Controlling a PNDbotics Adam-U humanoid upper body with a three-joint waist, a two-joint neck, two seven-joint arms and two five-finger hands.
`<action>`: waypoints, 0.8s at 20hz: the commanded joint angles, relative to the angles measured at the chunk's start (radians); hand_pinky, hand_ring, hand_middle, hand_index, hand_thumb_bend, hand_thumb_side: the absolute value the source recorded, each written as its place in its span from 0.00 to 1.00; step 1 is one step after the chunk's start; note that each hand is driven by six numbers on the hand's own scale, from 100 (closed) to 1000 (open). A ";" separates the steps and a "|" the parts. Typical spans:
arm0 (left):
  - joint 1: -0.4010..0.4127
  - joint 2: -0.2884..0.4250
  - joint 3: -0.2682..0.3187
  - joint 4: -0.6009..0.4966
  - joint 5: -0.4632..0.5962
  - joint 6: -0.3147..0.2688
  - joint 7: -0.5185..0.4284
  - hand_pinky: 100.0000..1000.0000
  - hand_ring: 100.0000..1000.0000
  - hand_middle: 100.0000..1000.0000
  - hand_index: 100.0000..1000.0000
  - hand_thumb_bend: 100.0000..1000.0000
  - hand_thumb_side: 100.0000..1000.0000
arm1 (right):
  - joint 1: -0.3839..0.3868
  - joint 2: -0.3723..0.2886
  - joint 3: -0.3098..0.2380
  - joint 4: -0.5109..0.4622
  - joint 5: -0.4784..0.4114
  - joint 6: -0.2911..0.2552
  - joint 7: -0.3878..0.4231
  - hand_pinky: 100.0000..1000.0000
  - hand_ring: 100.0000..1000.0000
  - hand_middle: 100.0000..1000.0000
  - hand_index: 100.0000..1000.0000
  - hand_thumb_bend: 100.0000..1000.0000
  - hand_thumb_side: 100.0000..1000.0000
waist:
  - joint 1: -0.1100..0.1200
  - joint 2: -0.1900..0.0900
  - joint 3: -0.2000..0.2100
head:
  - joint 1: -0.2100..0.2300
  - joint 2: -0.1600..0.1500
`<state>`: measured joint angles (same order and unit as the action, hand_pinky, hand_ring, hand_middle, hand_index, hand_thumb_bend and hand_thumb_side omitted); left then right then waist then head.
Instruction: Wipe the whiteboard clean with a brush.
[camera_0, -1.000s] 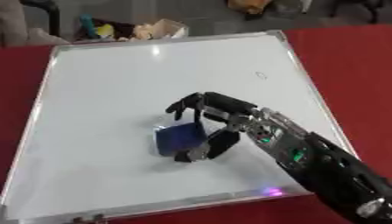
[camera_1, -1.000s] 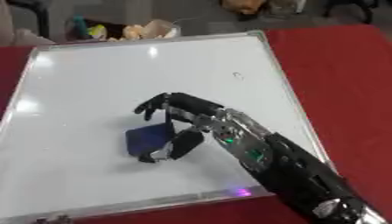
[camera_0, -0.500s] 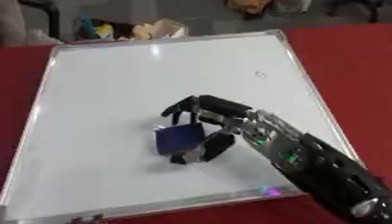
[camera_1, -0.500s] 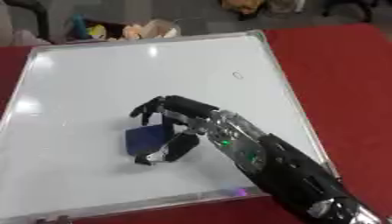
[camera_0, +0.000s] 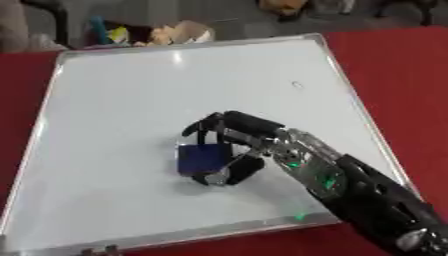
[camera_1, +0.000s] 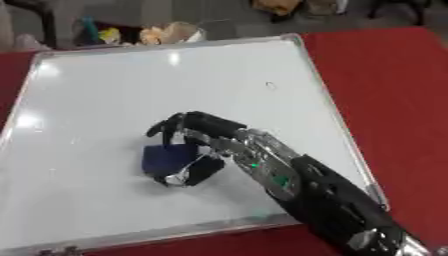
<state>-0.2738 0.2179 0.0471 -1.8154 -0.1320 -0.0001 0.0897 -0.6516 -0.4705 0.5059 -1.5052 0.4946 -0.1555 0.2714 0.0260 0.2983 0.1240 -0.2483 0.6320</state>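
One hand is at work: the right hand (camera_0: 254, 142) reaches in from the lower right, its fingers (camera_0: 203, 129) and thumb curled round a small dark blue brush (camera_0: 200, 158). The brush lies flat on the whiteboard (camera_0: 131, 100), slightly below and left of centre. The whiteboard rests on a red bench (camera_0: 402, 75). One small mark (camera_0: 297, 84) shows near the board's upper right; elsewhere the surface looks clean. The left hand does not show in either view. The brush appears to be a light, block-shaped eraser, probably soft on its underside. Best held across its two long sides, kept flat. The board's glossy surface likely lets it slide easily.
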 joint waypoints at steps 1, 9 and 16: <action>-0.013 0.002 0.000 -0.012 0.002 -0.001 -0.002 0.35 0.53 0.46 0.60 0.24 0.90 | -0.015 -0.004 -0.005 -0.004 0.022 0.002 -0.011 0.43 0.69 0.51 0.86 0.26 0.37 | 0.000 -0.015 0.001 | -0.002 0.006; -0.014 0.002 0.000 -0.012 0.002 -0.001 -0.002 0.35 0.53 0.46 0.60 0.24 0.90 | -0.013 -0.001 -0.005 0.008 0.042 0.015 -0.035 0.38 0.64 0.48 0.84 0.21 0.33 | -0.001 -0.015 -0.001 | -0.003 0.006; -0.015 0.003 0.000 -0.011 0.001 -0.001 -0.003 0.35 0.53 0.46 0.60 0.24 0.90 | -0.013 0.002 -0.004 0.013 0.051 0.018 -0.047 0.38 0.65 0.49 0.85 0.28 0.37 | -0.001 -0.015 -0.001 | -0.003 0.005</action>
<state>-0.2739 0.2108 0.0471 -1.8154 -0.1320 -0.0002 0.0893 -0.6516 -0.4612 0.5059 -1.4908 0.5366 -0.1378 0.2278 0.0252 0.2983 0.1231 -0.2488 0.6323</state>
